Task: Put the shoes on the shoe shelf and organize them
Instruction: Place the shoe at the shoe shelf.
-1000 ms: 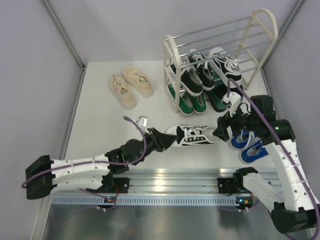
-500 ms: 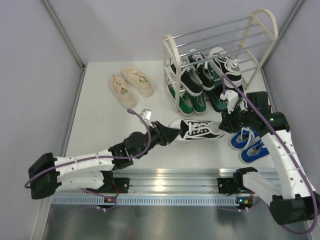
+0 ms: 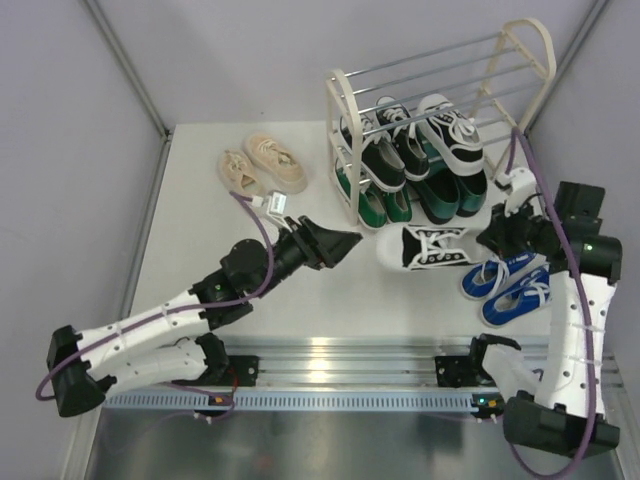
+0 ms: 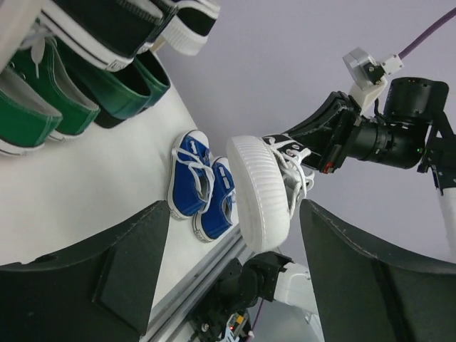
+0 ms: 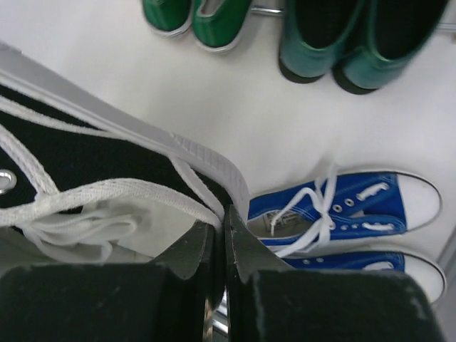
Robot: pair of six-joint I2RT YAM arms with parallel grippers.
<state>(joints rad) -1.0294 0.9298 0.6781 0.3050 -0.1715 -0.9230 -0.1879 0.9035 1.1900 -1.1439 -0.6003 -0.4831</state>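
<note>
The right pincer was clamped on the black white-laced canvas sneaker, holding it before the shoe shelf, beside the blue pair. The left pincer stood open, apart from it.

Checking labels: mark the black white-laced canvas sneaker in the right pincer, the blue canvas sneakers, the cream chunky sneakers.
black white-laced canvas sneaker [image 3: 432, 245]: top external, laces.
blue canvas sneakers [image 3: 496, 275]: top external, farther shoe's laces.
cream chunky sneakers [image 3: 277, 160]: top external, right-hand shoe's upper.

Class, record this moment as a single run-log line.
left fingers: open, empty | right fingers: shut on black sneaker | shelf: black sneaker not yet on it
</note>
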